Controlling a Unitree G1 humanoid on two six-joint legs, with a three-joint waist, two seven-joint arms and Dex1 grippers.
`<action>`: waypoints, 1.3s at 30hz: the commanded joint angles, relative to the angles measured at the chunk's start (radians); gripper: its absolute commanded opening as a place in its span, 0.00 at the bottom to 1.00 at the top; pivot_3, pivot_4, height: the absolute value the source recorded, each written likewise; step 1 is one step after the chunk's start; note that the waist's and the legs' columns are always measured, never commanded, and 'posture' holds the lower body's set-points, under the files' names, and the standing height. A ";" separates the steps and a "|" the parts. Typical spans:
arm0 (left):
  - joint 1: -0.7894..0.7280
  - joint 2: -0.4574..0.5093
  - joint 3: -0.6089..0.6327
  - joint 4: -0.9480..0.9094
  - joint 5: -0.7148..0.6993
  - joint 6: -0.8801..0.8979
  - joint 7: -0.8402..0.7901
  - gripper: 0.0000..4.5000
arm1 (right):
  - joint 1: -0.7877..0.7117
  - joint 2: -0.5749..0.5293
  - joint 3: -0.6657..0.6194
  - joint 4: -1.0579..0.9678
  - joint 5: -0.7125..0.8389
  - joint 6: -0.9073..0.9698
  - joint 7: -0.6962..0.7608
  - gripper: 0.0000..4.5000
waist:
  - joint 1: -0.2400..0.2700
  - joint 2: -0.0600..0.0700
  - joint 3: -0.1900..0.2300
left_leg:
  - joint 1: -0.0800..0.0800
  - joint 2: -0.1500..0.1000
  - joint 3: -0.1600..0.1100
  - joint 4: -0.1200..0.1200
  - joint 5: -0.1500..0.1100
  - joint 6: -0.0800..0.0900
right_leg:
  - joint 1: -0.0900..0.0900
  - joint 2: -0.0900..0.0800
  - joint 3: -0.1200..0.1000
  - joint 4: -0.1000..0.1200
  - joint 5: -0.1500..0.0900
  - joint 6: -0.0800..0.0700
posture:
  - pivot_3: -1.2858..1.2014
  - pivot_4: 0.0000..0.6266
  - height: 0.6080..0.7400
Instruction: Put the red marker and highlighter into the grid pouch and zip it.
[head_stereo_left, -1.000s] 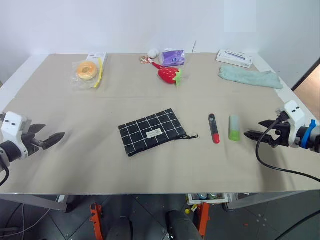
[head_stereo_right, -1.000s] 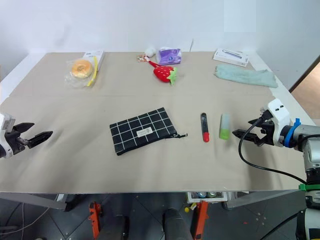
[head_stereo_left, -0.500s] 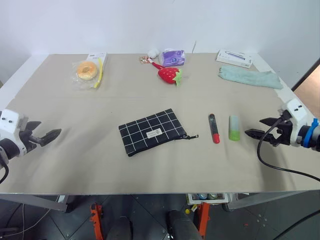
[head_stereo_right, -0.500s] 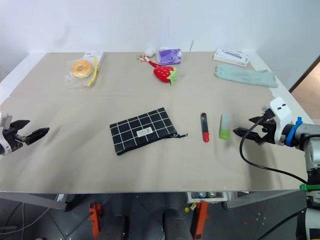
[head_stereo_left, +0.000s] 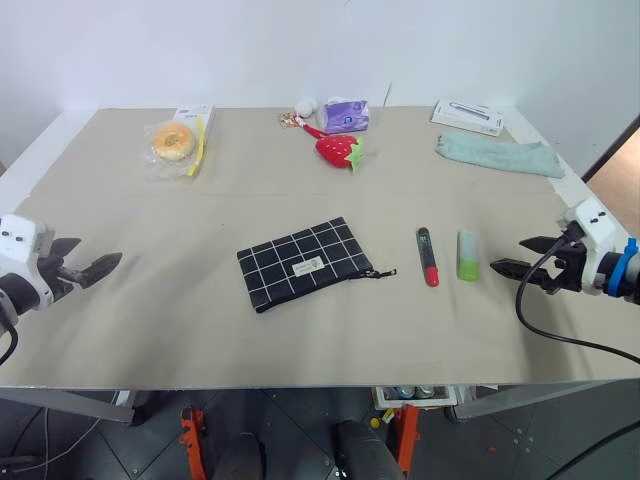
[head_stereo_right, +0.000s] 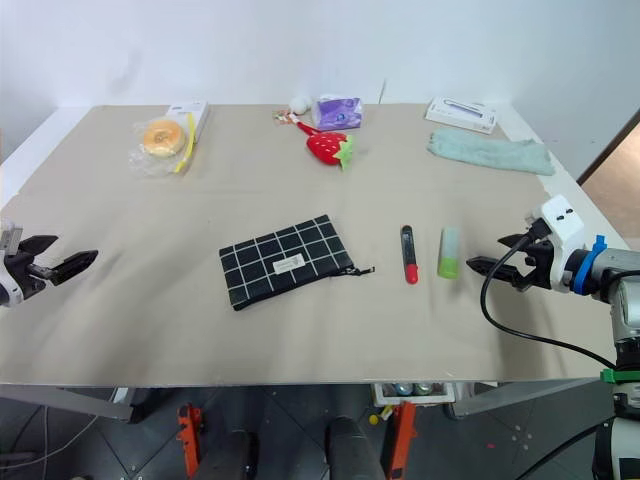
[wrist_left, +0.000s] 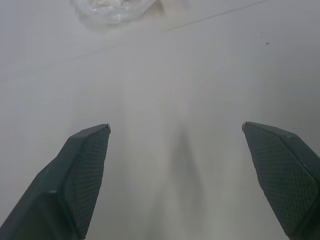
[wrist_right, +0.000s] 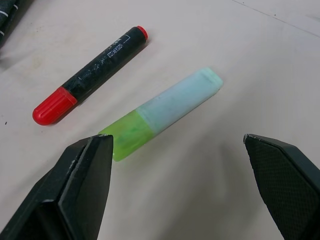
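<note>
Beige bench (head_stereo_left: 300, 330): your right tool (head_stereo_left: 507, 255), spread and empty beside the highlighter (head_stereo_left: 467, 255), could roll it off if nudged.

The table (head_stereo_left: 300, 330) is covered with a matt beige sheet that looks like smooth cloth or paper, with a faint crease line across it, and on it the grid pouch (head_stereo_left: 303, 263) is matt black woven fabric with a small white label. The red marker (wrist_right: 90, 75) has a dull black barrel and a glossy red plastic cap, while the highlighter (wrist_right: 162, 112) is smooth, slightly translucent plastic, green at one end and pale at the other. Farther back, a doughnut (head_stereo_left: 174, 141) sits in shiny clear plastic wrap, the strawberry toy (head_stereo_left: 338, 150) looks soft and plush, the teal cloth (head_stereo_left: 500, 154) is matt and rumpled, and the gripper fingers (wrist_left: 82, 175) carry dark pads with a fine dimpled texture.
</note>
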 joint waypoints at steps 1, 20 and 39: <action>-0.024 0.006 0.028 -0.001 -0.007 -0.018 -0.001 0.97 | -0.004 -0.016 -0.043 -0.022 0.018 -0.003 -0.001 1.00 | 0.000 0.000 0.000 | 0.000 0.000 0.000 0.000 0.000 0.000 | 0.000 0.000 0.000 0.000 0.000 0.000 | 0.52 0.24 0.99; -0.109 -0.142 -0.101 -0.051 0.087 -0.361 -0.039 1.00 | -0.012 0.484 0.120 -0.567 0.128 0.200 -0.380 0.01 | 0.000 -0.002 -0.002 | -0.001 0.000 -0.002 0.001 0.001 -0.001 | 0.001 0.001 0.000 0.001 0.003 -0.002 | 0.52 0.24 0.99; -0.244 -0.099 -0.508 0.212 0.727 -1.529 0.050 1.00 | -0.008 0.631 0.340 -0.421 -0.091 0.280 -0.578 0.01 | 0.004 -0.006 -0.006 | 0.002 0.000 -0.002 0.002 0.001 0.000 | 0.003 0.001 -0.001 0.001 0.004 -0.002 | 0.52 0.24 0.99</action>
